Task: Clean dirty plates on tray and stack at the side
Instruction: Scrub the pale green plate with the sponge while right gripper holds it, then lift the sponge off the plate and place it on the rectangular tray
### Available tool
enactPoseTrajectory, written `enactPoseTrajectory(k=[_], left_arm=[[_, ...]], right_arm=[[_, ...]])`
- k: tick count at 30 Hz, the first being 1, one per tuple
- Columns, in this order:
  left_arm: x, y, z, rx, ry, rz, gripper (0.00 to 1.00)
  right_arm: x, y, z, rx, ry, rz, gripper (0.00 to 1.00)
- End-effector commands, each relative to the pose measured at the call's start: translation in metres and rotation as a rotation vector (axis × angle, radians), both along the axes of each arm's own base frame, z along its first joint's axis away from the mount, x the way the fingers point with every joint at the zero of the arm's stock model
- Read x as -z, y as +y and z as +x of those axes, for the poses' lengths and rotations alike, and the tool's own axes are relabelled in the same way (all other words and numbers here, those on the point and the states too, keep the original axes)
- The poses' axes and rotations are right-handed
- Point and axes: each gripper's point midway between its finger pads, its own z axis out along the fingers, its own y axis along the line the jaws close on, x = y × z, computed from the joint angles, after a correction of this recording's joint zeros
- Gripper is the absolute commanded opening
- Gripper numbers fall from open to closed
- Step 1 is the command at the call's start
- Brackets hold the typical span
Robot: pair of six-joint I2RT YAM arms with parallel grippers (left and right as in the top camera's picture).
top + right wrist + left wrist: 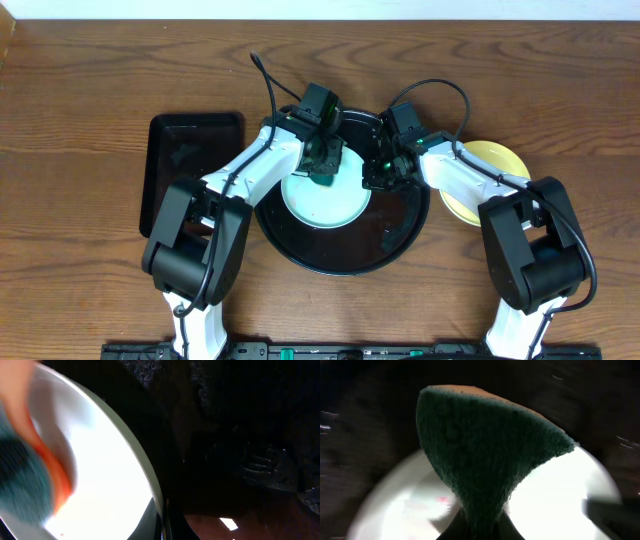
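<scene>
No legible text, label, brand, number or sign appears on the mint-green plate [325,205], yellow plate [495,160], round black tray [300,255], rectangular tray [190,150], green sponge [485,455] or wooden tabletop [90,80].

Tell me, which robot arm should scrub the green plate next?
Left. The left gripper is shut on the sponge, directly over the green plate on the round tray. The right gripper sits shut by the plate's edge, without a sponge.
</scene>
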Motion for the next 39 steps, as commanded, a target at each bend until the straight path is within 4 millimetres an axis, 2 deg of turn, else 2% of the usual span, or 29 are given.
enactPoseTrajectory(k=[1, 5, 8, 11, 14, 18, 22, 24, 27, 29, 32, 35, 39], left_arm=[[0.015, 0.04, 0.01, -0.063, -0.047, 0.22, 0.08], [0.022, 0.054, -0.015, -0.098, 0.059, 0.276, 0.07], [0.026, 0.054, -0.05, -0.073, 0.214, 0.257, 0.07], [0.024, 0.035, -0.085, -0.041, 0.382, 0.137, 0.07], [0.017, 0.007, -0.101, -0.017, 0.48, -0.033, 0.08], [0.014, -0.015, -0.085, 0.008, 0.423, -0.144, 0.08], [0.012, -0.023, -0.044, 0.032, 0.241, -0.173, 0.07], [0.013, -0.013, -0.023, 0.006, 0.156, -0.126, 0.07], [0.006, 0.017, 0.003, -0.068, 0.072, -0.012, 0.07], [-0.009, 0.04, 0.014, -0.119, 0.05, 0.05, 0.08], [-0.047, 0.079, 0.027, -0.205, 0.021, 0.127, 0.07], [-0.085, 0.11, 0.028, -0.273, 0.019, 0.143, 0.08], [-0.119, 0.15, 0.011, -0.336, 0.035, 0.152, 0.07]], right_arm=[[0.026, -0.005, -0.016, 0.005, 0.071, -0.051, 0.01], [0.026, -0.005, -0.016, 0.004, 0.072, -0.051, 0.01], [0.026, -0.005, -0.016, 0.004, 0.072, -0.051, 0.01], [0.026, -0.005, -0.016, 0.004, 0.07, -0.05, 0.01], [0.026, -0.004, -0.015, 0.004, 0.068, -0.049, 0.01], [0.026, -0.004, -0.015, 0.004, 0.068, -0.049, 0.01], [0.026, -0.005, -0.016, 0.004, 0.07, -0.05, 0.01], [0.026, -0.005, -0.016, 0.004, 0.07, -0.05, 0.01], [0.026, -0.005, -0.016, 0.004, 0.071, -0.051, 0.01], [0.026, -0.005, -0.016, 0.003, 0.071, -0.051, 0.01], [0.026, -0.005, -0.016, 0.0, 0.07, -0.051, 0.01], [0.026, -0.004, -0.016, 0.0, 0.069, -0.051, 0.01], [0.024, -0.002, -0.016, -0.008, 0.067, -0.037, 0.01]])
